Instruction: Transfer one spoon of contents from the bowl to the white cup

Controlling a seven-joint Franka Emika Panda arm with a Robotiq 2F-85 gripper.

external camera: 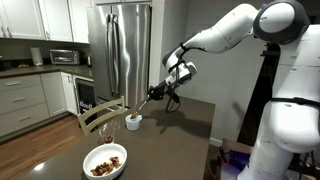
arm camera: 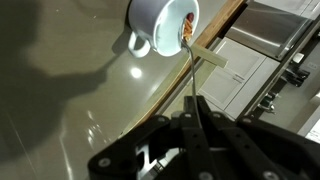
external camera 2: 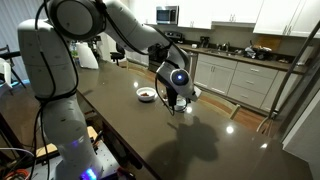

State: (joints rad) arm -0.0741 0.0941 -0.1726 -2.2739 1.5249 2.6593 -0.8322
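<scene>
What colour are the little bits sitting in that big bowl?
The bits are brown and reddish, heaped in a white bowl; this shows best in an exterior view.

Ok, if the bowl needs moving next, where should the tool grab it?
Take the rim, from straight above, one finger inside, one outside. The bowl is wide and shallow, likely too broad to span, and sits upright with the contents lying in the bottom, leaving its wall bare. The tool is shut on the spoon now, so that goes down first.
</scene>
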